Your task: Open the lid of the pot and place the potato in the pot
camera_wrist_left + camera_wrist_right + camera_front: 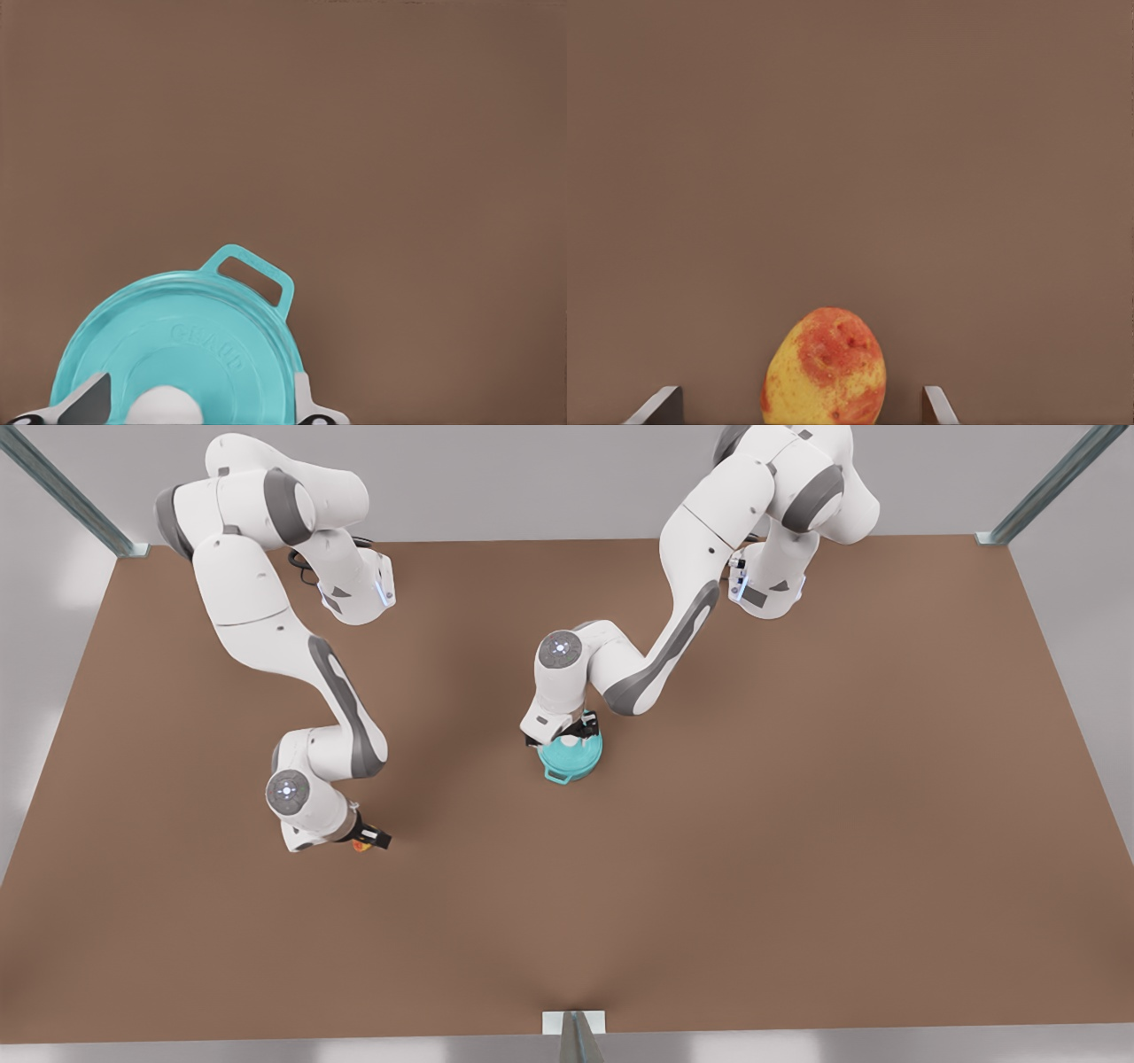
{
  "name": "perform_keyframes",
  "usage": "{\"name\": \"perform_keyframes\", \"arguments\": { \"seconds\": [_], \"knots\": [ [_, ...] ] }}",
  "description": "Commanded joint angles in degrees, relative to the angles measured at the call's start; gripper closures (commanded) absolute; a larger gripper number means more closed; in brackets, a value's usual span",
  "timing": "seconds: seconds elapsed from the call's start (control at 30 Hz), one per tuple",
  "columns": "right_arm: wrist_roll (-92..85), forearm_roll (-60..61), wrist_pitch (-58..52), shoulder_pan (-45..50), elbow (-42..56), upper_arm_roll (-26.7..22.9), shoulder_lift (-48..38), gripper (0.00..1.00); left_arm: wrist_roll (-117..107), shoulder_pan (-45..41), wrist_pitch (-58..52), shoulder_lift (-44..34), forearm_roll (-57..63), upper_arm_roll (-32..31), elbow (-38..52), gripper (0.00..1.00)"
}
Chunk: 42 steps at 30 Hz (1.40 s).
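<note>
Pot [571,760]: small teal vessel near the middle of the brown table [797,824], one loop handle [251,271] pointing toward the table's near edge in the front view. Contents hidden — the pot lid [177,350] sits closed on the rim, its white knob [164,407] at centre.

Left gripper [567,733]: directly over the lid, fingers [89,400] spread on either side of the knob, not closed on it.

Potato [825,367]: yellow with orange-red patches, lying on the bare table well apart from the pot, toward the front view's left.

Right gripper [368,839]: down at the potato, fingers [937,405] apart, one on each side, a gap showing between each and the potato.

Open room: broad bare tabletop around the pot and potato, widest toward the front view's right and toward the near edge; metal frame posts stand at the table's corners.
</note>
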Motion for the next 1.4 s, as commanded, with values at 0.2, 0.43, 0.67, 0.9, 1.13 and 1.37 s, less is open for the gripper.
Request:
{"name": "perform_keyframes", "arguments": {
  "seconds": [0.2,0.43,0.67,0.9,1.13,1.37],
  "knots": [
    [2.63,0.09,1.34,-0.52,-0.91,0.00,0.95,0.00,-3.14,0.09,-0.21,-0.01,0.94,0.40,-0.52,0.00],
    [2.81,0.35,0.98,-0.44,-0.91,0.00,0.69,0.32,-2.52,-1.14,0.22,-0.01,3.93,0.31,-2.10,0.00],
    [2.72,0.44,0.37,-0.44,-0.91,0.00,-0.02,0.46,-2.44,-1.23,0.22,-0.45,5.42,0.40,-4.03,0.00],
    [2.90,0.61,-1.83,-0.35,-0.74,0.09,-2.56,0.47,-2.52,-0.96,-0.21,-0.54,5.42,0.48,-4.47,0.55],
    [7.46,0.70,-6.83,1.85,1.28,0.44,-4.67,0.47,2.22,1.76,-11.73,-2.04,4.90,0.57,3.26,0.68],
    [17.39,0.79,-13.78,7.82,4.45,3.17,-9.15,0.47,24.99,23.38,-8.31,15.27,2.52,0.22,21.71,0.66]
  ]
}}
